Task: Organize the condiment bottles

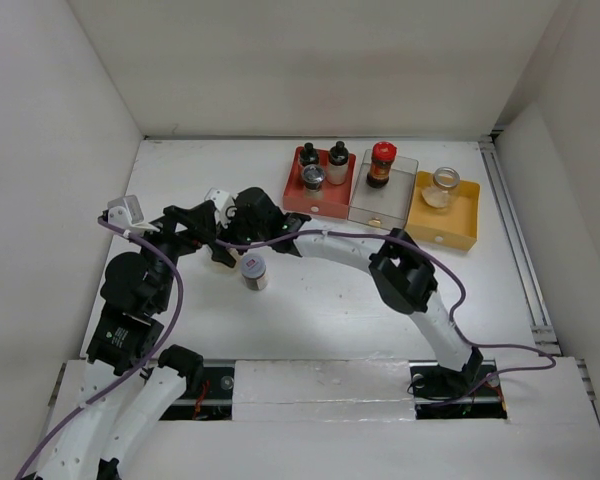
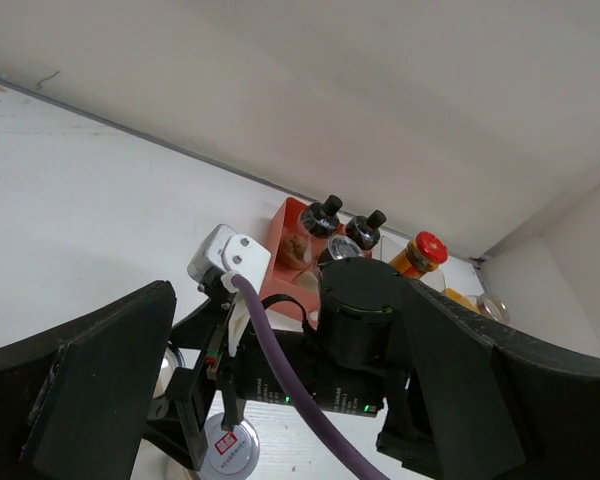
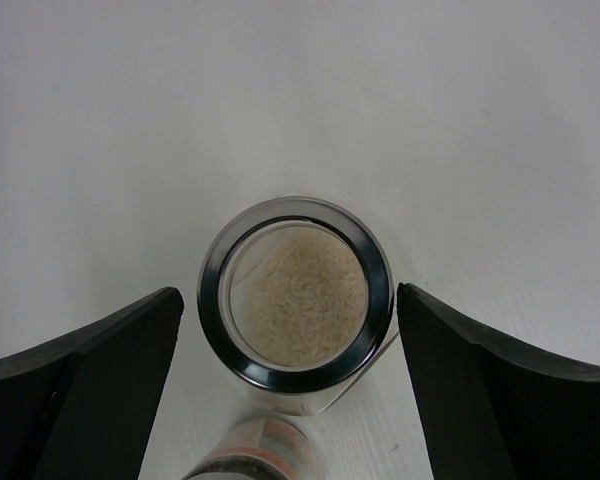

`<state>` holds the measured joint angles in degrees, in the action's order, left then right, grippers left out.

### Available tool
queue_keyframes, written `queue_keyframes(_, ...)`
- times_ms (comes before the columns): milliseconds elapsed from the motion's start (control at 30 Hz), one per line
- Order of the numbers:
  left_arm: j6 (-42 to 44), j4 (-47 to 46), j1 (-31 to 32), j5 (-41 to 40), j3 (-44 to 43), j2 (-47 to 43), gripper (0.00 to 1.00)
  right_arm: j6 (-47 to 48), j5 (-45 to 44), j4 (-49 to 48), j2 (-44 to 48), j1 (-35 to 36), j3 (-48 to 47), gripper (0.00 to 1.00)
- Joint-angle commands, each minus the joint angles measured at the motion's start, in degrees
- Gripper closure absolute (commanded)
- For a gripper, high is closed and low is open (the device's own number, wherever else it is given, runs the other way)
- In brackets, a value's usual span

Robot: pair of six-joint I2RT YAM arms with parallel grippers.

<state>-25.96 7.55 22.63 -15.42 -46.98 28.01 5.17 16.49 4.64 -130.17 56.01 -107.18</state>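
Note:
A glass jar (image 3: 295,290) with a silver ring lid and pale grains stands on the white table. My right gripper (image 3: 290,298) is open around it, one finger on each side with a gap to the lid. Just beside it is a white-capped bottle (image 1: 253,270), whose top also shows in the right wrist view (image 3: 250,455). In the top view the right gripper (image 1: 225,245) hides most of the jar. My left gripper (image 1: 192,232) hovers open close by on the left, holding nothing. The left wrist view faces the right arm's wrist (image 2: 365,340) and the white-capped bottle (image 2: 228,447).
At the back right stand three trays. The red tray (image 1: 318,205) holds two black-capped bottles (image 1: 308,153) and a silver-lidded one (image 1: 313,177). The clear tray (image 1: 380,210) holds a red-capped bottle (image 1: 381,163). The yellow tray (image 1: 442,228) holds a glass jar (image 1: 443,185). White walls enclose the table.

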Motion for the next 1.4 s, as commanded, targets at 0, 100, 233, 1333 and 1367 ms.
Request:
queue_keyframes(0,0.64,-2.81,-0.31,0.83,-0.92,0.2,0.07,0.46,-1.9,-1.39,-2.36,0.51,-2.51,0.07)
queue_keyframes(100,0.64,-2.81,-0.31,0.83,-0.92,0.2,0.07,0.46,-1.9,-1.39,-2.37,0.51,-3.13,0.06)
queue_keyframes(233,0.64,-2.81,-0.31,1.36,-0.92,0.2,0.07,-0.07,-2.69,-3.92,-1.14,0.51,-2.08,0.26)
queue_keyframes(1333,0.64,-3.33,-0.31,6.45,-0.39,0.82,0.08,-17.47,-30.99,-19.5,70.32,-48.33,65.51,0.39)
queue_keyframes(1367,0.64,-3.33,-0.31,6.46,-0.39,0.82,0.08,-17.47,-30.99,-18.89,70.32,-49.49,65.52,0.39)
